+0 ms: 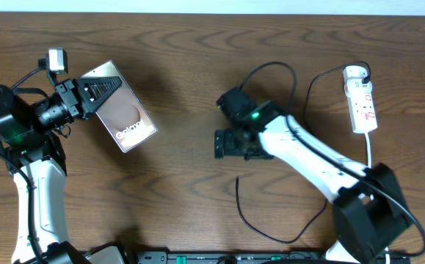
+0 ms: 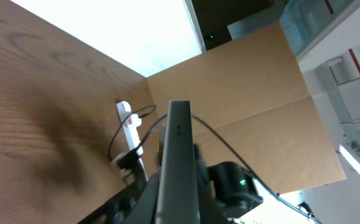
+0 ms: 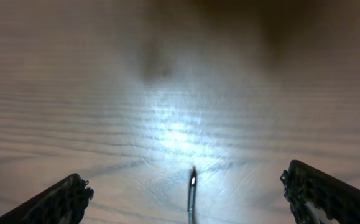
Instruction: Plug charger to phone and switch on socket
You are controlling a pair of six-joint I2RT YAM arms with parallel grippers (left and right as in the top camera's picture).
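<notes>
Overhead, the left gripper [image 1: 108,88] pinches the phone [image 1: 128,117] by one end, tilting it off the table, apparently to present its port. Right of the phone, the right gripper [image 1: 228,123] hangs spread above the charger [image 3: 192,190]; the socket [image 1: 361,99] lies farther right.

The tabletop [image 1: 183,44] lies open mid-way along its far edge; the charger [image 1: 239,199] loops across the near-right part, and the socket [image 1: 360,99] fills the far-right corner.
</notes>
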